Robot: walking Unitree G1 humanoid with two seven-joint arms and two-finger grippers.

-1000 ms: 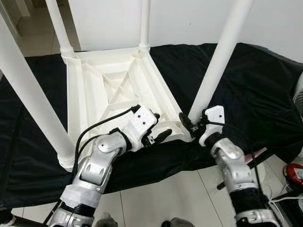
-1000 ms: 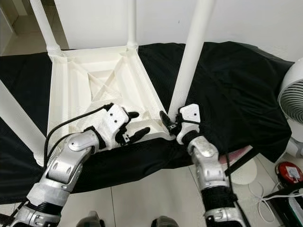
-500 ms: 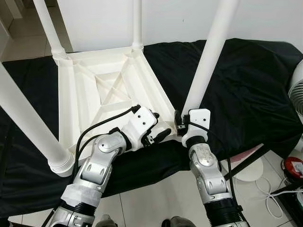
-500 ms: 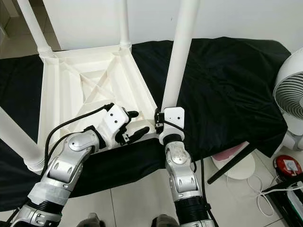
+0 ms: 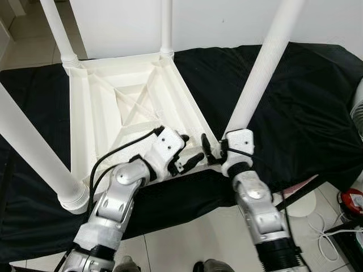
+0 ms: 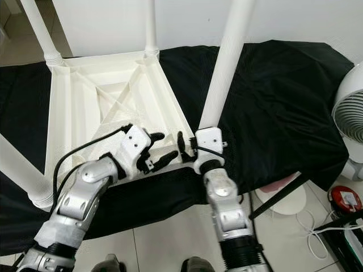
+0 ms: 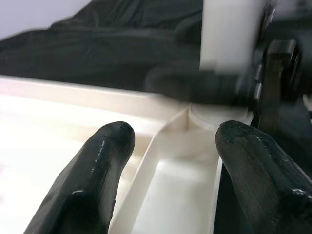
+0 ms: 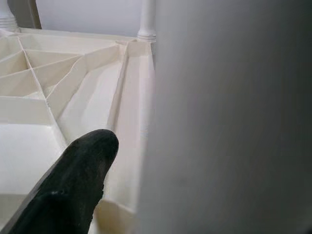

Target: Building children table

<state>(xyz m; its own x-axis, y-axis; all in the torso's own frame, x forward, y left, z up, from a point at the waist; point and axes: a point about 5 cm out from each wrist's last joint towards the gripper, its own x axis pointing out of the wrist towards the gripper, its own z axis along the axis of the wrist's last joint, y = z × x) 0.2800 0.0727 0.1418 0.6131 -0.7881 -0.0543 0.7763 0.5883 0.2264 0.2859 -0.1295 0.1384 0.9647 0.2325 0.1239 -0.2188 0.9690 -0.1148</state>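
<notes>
Right fingers: your right gripper [image 5: 214, 153] sits at the foot of the near leg [image 5: 258, 73]; one black finger [image 8: 73, 185] shows on the underside's side of it, and the wrist view has the leg pressed right against the camera. You cannot tell from here whether the pair is clamped on the leg or only set against it.

Left fingers: your left gripper [image 5: 190, 150] has its two fingers [image 7: 97, 170] spread apart and holding nothing, straddling the rim rib of the frame, tips aimed at the same corner socket [image 7: 204, 114].

Task thing: the white children's table [image 5: 125, 102] lies upside down just beyond both sets of fingers, ribbed underside up, on a black cloth [image 5: 306, 96]. All four legs stand in their corners; the one at your right fingers leans away to the right.

Handling, as a judgement: moulded plastic, so light and stiff, but smooth and round in the leg, likely to slip or spin in a loose grip. The upended frame may slide on the cloth when you push.

Where to hold: take the leg low, close to the socket, and brace the frame's rim with the left fingers.

Further out: a white fan [image 6: 349, 119] stands far to the right, on the tiled floor.
</notes>
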